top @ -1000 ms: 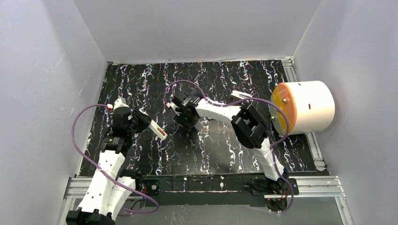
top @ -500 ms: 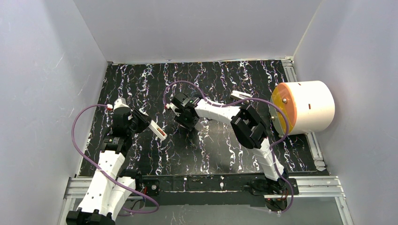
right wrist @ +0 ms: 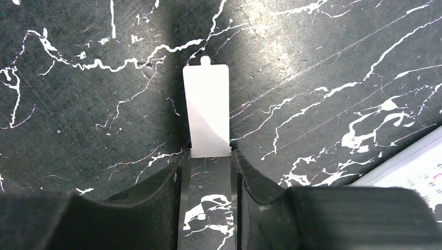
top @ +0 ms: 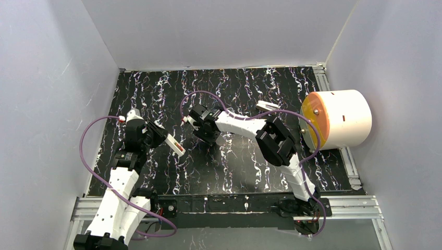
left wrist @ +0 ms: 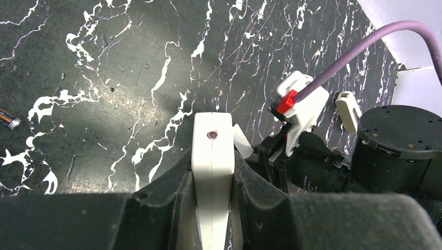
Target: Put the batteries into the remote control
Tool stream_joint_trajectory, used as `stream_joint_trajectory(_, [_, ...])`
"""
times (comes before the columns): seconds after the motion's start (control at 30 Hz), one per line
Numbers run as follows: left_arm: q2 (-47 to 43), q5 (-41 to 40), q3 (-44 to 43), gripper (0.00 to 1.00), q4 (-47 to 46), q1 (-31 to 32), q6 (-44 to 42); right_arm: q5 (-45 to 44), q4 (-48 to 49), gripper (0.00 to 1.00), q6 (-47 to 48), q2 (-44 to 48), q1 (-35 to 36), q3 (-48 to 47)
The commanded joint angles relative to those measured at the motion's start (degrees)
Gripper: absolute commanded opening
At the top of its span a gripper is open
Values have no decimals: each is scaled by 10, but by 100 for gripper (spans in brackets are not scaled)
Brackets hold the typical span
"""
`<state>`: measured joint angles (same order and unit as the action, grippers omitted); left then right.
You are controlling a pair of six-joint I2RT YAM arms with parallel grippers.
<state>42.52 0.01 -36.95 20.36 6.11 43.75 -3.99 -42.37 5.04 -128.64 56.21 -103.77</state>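
My left gripper is shut on a white remote, edge up between the fingers in the left wrist view. A small dark and red patch shows near the remote's far end from above. My right gripper is just right of the remote, its fingertips closed on the near end of a flat white battery cover. The cover's edge also shows beside the remote. One battery, dark with a yellowish end, lies on the mat at the left edge of the left wrist view.
The black marbled mat covers the table. A small white piece lies behind the right arm. A white drum with an orange face stands off the mat's right edge. Grey walls close in on three sides.
My right gripper has closed further on the cover. The left gripper and remote have barely moved.
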Motion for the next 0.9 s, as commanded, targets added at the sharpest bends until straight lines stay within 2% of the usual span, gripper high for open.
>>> stream_joint_trajectory(0.0, [-8, 0, -1, 0, 6, -4, -8, 25, -28, 37, 6, -56, 9, 20])
stream_joint_trajectory(0.13, [-9, 0, -2, 0, 5, -4, -10, 27, -78, 30, -5, -81, 3, -9])
stream_joint_trajectory(0.3, [-1, 28, 1, 0, -3, -4, -12, 6, -50, 27, -15, -51, 4, 7])
stream_joint_trajectory(0.67, [29, 128, 38, 0, -98, -4, -25, -24, 66, 26, -57, 93, 3, 105])
stream_joint_trajectory(0.87, [51, 162, 42, 0, -132, -4, -34, -8, 103, 26, -82, 168, 3, 165])
